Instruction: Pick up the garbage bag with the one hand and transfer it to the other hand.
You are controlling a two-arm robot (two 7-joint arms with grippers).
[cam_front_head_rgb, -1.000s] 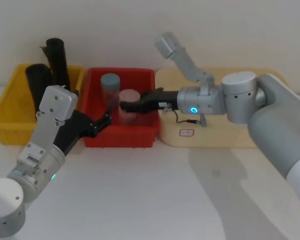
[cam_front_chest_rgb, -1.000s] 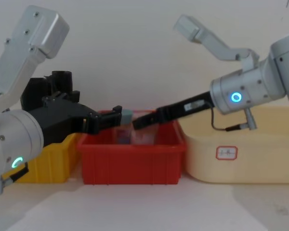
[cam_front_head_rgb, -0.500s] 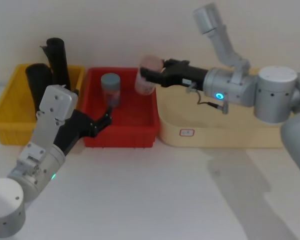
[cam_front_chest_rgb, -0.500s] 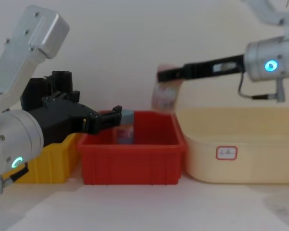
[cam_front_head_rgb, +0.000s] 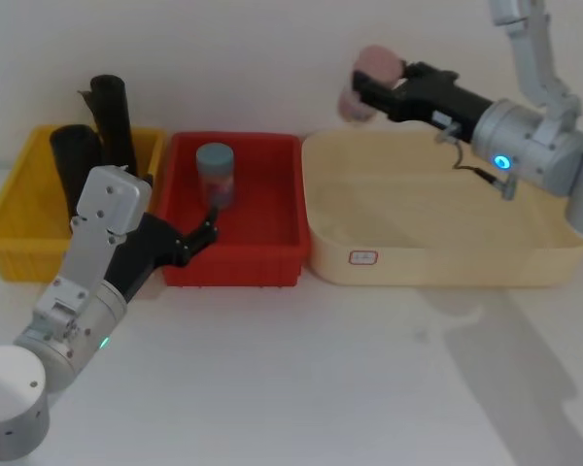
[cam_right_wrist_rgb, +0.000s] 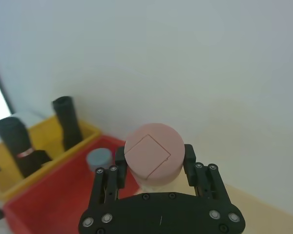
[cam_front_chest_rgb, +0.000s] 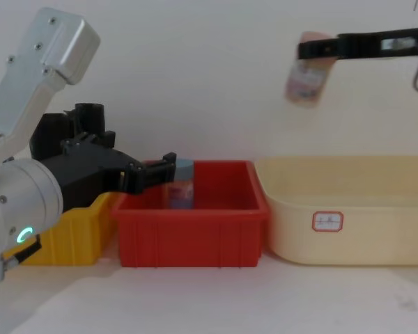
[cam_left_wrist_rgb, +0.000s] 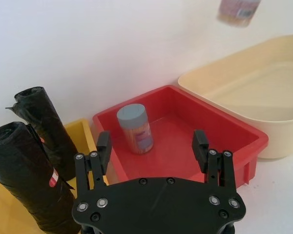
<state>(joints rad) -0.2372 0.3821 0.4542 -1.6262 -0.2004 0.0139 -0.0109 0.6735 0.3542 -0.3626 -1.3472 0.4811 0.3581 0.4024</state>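
The yellow bin point(cam_front_head_rgb: 10, 254) is seen farthest to the left of the left gripper point(cam_left_wrist_rgb: 152, 142), and in it the garbage bag point(cam_front_head_rgb: 70, 160) is stood on end, its small red-and-white label turned outward. The bag is placed to the left of and beyond this gripper's fingertips, well apart from them and untouched. A slimmer roll point(cam_front_head_rgb: 112, 116) is stood just behind the bag. The left gripper is held with its jaws spread wide and nothing between them. It is aimed over the front wall of the red bin point(cam_front_head_rgb: 233, 264), where a blue-lidded jar point(cam_front_head_rgb: 215, 173) is stood just ahead of its fingertips. Farther right, above the cream tub point(cam_front_head_rgb: 437, 262), the right gripper point(cam_right_wrist_rgb: 155, 155) is held high with its jaws closed on a pink-lidded jar point(cam_front_chest_rgb: 306, 80). The pick-up step is judged not yet begun, since the bag is gripped by neither hand. For the next move, the left gripper would have to be turned leftward toward the yellow bin and its jaws set around the thick roll. The receiving right gripper would first have to be freed of the jar.
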